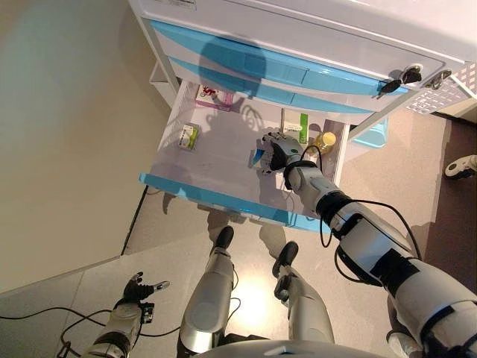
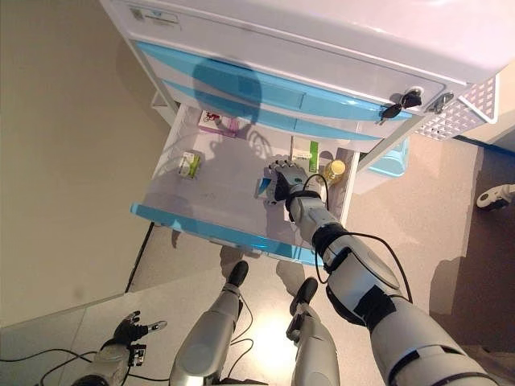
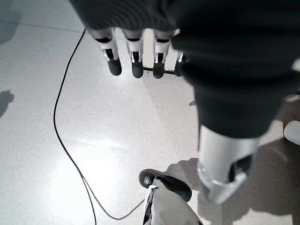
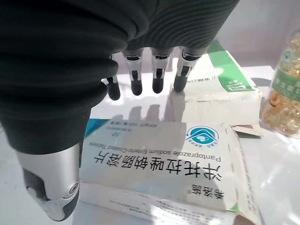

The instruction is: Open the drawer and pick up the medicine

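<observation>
The bottom drawer (image 1: 216, 195) of the white and blue cabinet stands pulled out. My right hand (image 1: 279, 153) is inside it, fingers (image 4: 157, 77) relaxed and open, hovering just over a white medicine box with a blue corner (image 4: 164, 159). The thumb (image 4: 54, 187) hangs beside the box's edge and nothing is held. Behind it lie a white box with a green stripe (image 4: 225, 75) and a clear bottle of yellow capsules (image 4: 283, 93). My left hand (image 1: 138, 289) hangs low by the floor, open and empty.
A pink and white box (image 1: 212, 95) lies at the drawer's back left and a small green and white box (image 1: 188, 136) by its left wall. Keys (image 1: 399, 80) hang in the cabinet's lock. A white perforated basket (image 1: 440, 93) sits to the right.
</observation>
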### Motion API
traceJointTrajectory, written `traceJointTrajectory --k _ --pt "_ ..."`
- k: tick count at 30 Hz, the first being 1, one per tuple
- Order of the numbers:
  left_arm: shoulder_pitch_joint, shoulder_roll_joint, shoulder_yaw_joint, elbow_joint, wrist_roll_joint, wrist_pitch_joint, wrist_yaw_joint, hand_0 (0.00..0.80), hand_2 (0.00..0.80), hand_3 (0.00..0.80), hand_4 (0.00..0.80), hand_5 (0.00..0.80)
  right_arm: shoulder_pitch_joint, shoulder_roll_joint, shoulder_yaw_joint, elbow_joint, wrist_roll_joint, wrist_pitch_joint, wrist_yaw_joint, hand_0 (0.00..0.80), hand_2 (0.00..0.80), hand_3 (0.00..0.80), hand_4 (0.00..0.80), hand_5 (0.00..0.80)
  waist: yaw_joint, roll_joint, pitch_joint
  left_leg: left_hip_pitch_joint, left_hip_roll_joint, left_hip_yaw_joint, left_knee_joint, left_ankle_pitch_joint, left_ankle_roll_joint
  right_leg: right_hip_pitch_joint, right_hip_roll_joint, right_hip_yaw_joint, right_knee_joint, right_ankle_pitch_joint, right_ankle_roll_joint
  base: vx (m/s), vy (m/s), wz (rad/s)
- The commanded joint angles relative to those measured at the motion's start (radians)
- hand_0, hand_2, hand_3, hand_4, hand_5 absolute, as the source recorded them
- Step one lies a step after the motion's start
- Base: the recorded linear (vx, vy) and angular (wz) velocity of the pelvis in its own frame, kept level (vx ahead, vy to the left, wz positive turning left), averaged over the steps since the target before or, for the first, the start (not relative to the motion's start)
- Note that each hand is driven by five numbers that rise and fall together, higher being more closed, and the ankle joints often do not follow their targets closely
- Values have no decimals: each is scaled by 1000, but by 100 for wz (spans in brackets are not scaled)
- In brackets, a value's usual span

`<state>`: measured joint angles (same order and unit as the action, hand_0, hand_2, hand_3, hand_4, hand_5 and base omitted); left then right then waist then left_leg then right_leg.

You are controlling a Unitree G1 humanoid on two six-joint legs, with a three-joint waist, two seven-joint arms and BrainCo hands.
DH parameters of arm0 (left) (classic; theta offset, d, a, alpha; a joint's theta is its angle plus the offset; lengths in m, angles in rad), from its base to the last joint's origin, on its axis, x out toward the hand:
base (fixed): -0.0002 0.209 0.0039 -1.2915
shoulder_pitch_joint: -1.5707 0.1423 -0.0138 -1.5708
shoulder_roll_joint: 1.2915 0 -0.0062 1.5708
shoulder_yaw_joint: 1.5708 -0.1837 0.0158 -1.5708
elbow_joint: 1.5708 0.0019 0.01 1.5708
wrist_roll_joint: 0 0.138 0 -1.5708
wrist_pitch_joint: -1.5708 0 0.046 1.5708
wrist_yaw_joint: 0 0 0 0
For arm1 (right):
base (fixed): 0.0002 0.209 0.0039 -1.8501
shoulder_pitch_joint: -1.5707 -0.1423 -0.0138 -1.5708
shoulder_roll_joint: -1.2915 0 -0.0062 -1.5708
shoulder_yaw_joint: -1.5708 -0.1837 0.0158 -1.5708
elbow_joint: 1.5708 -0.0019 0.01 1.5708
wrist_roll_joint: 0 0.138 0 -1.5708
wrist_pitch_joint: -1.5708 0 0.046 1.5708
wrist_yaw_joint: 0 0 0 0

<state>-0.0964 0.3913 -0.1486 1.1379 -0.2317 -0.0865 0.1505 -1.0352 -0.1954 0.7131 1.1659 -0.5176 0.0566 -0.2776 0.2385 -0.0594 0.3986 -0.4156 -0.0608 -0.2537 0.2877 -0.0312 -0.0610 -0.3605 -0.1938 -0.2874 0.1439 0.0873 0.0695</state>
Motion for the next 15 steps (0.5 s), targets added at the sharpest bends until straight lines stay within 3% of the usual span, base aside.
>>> traceJointTrajectory --k 1,15 --pt "-2 21 -32 13 -32 -12 21 0 0 0 0 0 -79 -1 -25 37 28 -2 -16 0 0 0 0 0 23 3 19 -19 -69 -21 -89 74 68 -4 -19 19 95 -49 60 1 8 3" --pt "-1 6 -43 1 -42 -13 21 0 0 0 0 0 -58 17 -17 58 -18 13 -13 0 0 0 0 0 27 14 33 -37 -77 -26 -93 81 68 -16 -23 13 91 -42 61 0 5 2"
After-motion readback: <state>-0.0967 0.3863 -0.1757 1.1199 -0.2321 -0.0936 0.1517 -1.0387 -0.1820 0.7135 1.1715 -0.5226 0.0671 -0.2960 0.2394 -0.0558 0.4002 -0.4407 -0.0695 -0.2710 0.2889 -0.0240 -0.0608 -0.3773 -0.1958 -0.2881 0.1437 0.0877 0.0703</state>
